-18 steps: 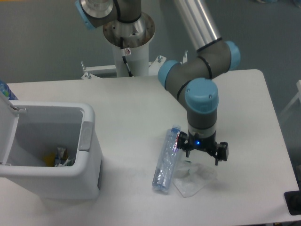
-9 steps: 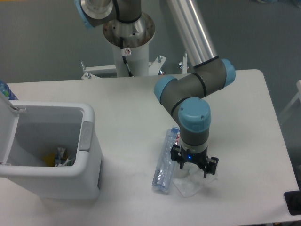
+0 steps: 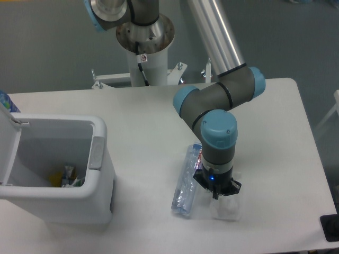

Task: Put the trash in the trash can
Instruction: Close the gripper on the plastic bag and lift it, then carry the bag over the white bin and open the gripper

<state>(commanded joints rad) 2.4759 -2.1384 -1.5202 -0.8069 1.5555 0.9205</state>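
The pickup of the clear plastic bag at lower centre-right appears to be in hand; a lift and a carry to the open trash can [image 3: 98, 174] at lower left would be called for next. The gripper [image 3: 217, 191] is pressed down onto the bag, its fingers seemingly drawn together on it, though a firm pinch cannot be confirmed. The crushed bottle [image 3: 186, 182] lies just left of it.

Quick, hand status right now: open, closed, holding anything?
Hand: narrowed down over the crumpled thin clear plastic bag beside the crushed clear plastic bottle. Whether it has fully closed on the bag cannot be told from this view.
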